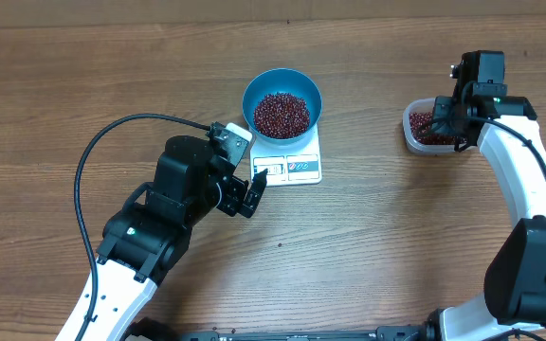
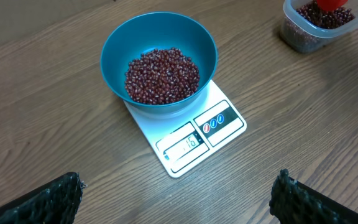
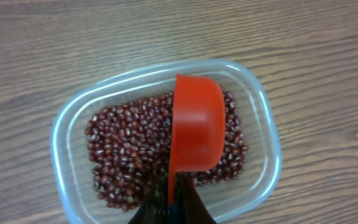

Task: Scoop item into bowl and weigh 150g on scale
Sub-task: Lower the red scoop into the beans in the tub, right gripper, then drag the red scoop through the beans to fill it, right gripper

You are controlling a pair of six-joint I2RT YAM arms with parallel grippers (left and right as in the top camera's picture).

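- Bowl on scale holds heaped beans; display unreadable.
- Right fingers pinch the scoop over the tub, 3 o'clock of the bowl; topping-up probably remains.
- Left fingers spread, empty.

left gripper spread wide | right gripper clamped on scoop

The numbers on the scale are too small to read. The right gripper hides the handle of the red scoop. The scoop covers some beans. The left wrist view cuts off the clear tub's top.
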